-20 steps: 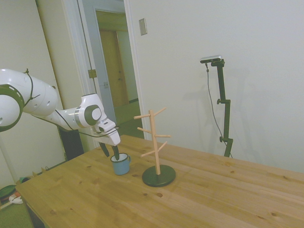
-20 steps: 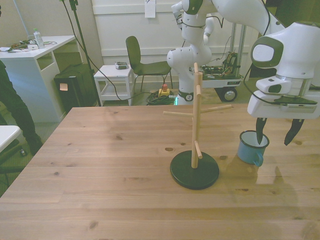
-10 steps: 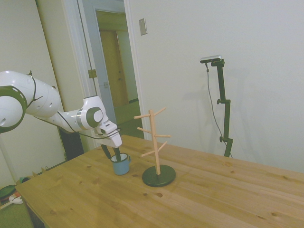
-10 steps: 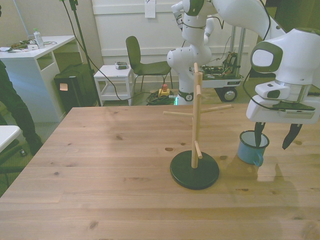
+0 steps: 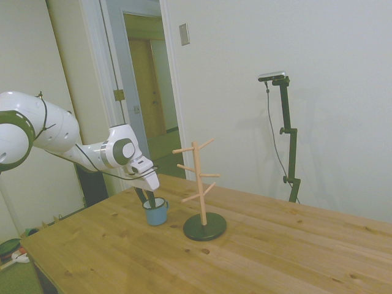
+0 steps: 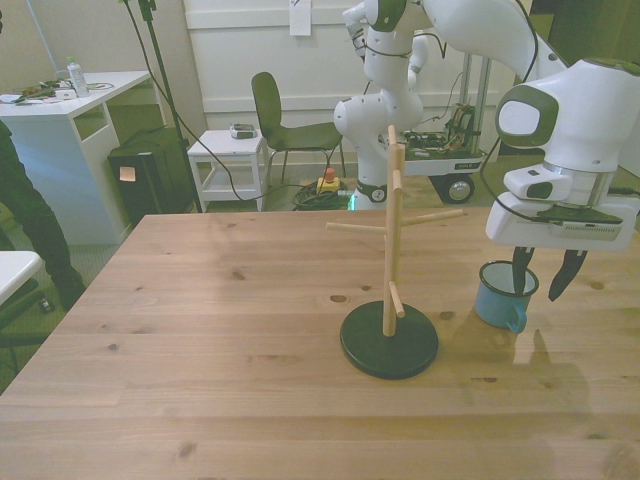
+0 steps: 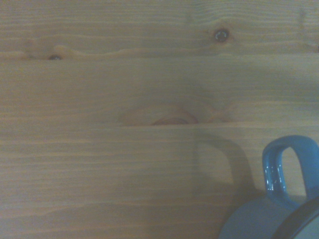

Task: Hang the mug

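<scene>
The light-blue mug stands upright on the wooden table, to the front view's right of the wooden peg stand. Its loop handle faces the front camera and shows close up in the wrist view. My gripper hovers at the mug's rim, open. One dark finger dips into the mug's mouth and the other hangs outside its wall on the front view's right. From the side, the gripper sits just over the mug, left of the peg stand.
The stand's black round base sits near the table's middle, with pegs sticking out both ways. A person stands at the front view's left edge. Beyond the table are a chair and a white desk.
The gripper's fingers have drawn closer together around the mug's right wall, and the hand has shifted slightly toward the mug. The mug and stand have not moved.
</scene>
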Robot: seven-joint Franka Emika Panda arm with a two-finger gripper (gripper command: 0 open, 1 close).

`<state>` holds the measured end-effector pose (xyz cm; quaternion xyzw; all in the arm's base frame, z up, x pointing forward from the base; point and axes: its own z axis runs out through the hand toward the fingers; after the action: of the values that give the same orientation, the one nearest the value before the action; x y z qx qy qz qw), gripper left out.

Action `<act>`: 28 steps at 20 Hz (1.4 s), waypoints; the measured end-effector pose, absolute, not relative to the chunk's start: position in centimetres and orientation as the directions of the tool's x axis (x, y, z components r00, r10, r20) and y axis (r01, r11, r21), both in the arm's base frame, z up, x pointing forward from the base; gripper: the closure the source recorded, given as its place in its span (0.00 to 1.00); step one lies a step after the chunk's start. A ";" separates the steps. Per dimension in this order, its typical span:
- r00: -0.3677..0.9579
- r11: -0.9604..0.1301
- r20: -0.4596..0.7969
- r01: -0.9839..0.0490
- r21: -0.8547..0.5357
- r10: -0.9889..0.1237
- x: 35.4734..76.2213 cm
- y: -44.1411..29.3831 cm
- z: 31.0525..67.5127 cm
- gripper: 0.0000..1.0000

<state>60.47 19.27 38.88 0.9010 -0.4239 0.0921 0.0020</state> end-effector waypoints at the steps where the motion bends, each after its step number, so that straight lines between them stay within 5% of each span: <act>1: 0.625 -0.642 0.169 -0.763 -0.073 -0.762 60.4 19.2 38.8 1.00; 19: 0.635 -0.652 0.191 -0.757 -0.043 -0.749 58.6 17.1 39.2 1.00; 28: 0.669 -0.700 0.241 -0.711 -0.067 -0.703 56.2 10.6 47.3 1.00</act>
<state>56.19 10.64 47.26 0.9134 -0.3870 0.1253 0.0163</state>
